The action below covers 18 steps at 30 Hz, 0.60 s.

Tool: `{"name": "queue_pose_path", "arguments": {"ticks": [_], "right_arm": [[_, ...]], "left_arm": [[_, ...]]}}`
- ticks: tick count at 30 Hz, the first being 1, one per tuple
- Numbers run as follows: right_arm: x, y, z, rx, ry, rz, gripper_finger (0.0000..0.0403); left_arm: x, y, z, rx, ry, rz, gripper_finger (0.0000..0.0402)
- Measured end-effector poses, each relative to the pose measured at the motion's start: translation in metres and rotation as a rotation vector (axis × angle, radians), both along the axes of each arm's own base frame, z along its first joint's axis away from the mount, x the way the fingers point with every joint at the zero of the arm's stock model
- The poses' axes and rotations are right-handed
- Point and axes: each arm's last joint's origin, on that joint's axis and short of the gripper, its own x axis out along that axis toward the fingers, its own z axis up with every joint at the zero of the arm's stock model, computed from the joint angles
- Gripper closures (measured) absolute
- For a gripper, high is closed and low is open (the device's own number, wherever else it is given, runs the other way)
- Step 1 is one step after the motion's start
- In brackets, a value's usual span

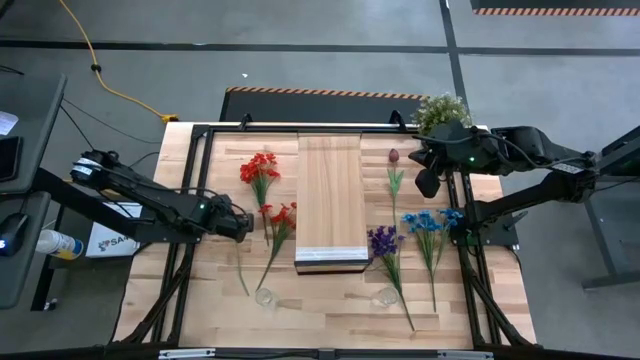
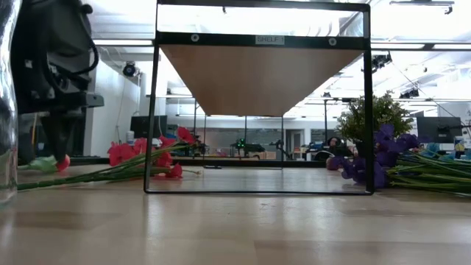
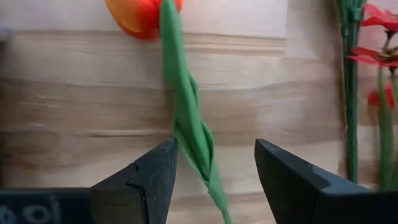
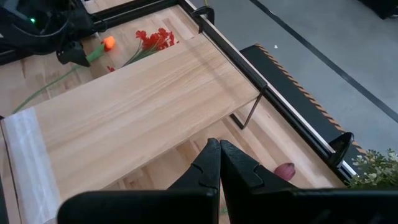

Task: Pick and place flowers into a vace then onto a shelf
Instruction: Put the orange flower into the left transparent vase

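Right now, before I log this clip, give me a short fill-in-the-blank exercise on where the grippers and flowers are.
1. The left gripper has its fingers ____ around the green stem of the orange flower.
2. The right gripper has its fingers ____ and holds nothing.
3. In the high view, the purple flowers lie between the shelf and the ____ flowers.
4. The pale-green potted plant stands behind the ____ arm.

Missing words: open; shut; blue; right
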Motion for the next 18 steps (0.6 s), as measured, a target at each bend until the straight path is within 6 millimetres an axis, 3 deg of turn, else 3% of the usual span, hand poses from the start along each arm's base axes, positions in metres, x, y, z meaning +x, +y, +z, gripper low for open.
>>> {"name": "queue_pose_path", "arguments": {"ticks": [10,18], "right_arm": [[0.0000,-0.0001,0.0000,-0.001,0.000,-0.001,0.0402],[0.0006,-0.0003,0.0008,-0.008,-0.010,-0.007,0.0402]], "left_arm": [[-0.0055,0.0016,-0.0073,0.000,0.023,0.027,0.0160],[-0.0055,0.0015,-0.0073,-0.001,0.023,0.027,0.0227]]}}
